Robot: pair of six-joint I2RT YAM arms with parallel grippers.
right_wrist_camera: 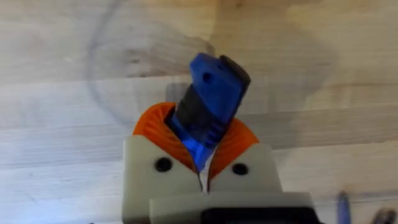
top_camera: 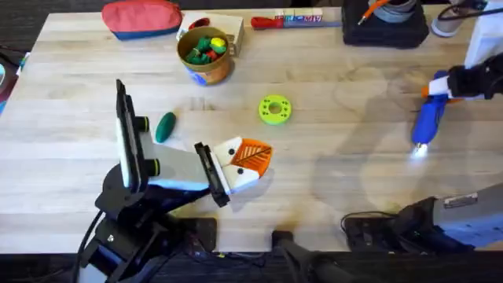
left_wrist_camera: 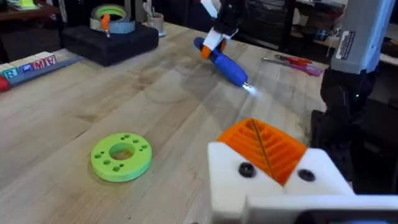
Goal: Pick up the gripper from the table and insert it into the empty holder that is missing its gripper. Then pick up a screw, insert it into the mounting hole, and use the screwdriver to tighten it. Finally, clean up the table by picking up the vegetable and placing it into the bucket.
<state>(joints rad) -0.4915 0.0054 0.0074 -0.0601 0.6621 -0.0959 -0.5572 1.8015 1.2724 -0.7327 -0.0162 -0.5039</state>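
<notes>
while clamped shut, right gripper (right_wrist_camera: 202, 165) grips the screwdriver (right_wrist_camera: 208, 106).

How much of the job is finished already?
I cannot tell whether the first steps are done. In hand: the right gripper clamps the blue screwdriver. Still to do: the green vegetable lies on the table, not in the bucket.

On the wooden worktop (top_camera: 330, 189) lies a yellow-green ring (top_camera: 274, 109) near the middle, and a red pouch (top_camera: 141, 18) and a red-handled tool (top_camera: 287, 20) lie along the far edge.
</notes>
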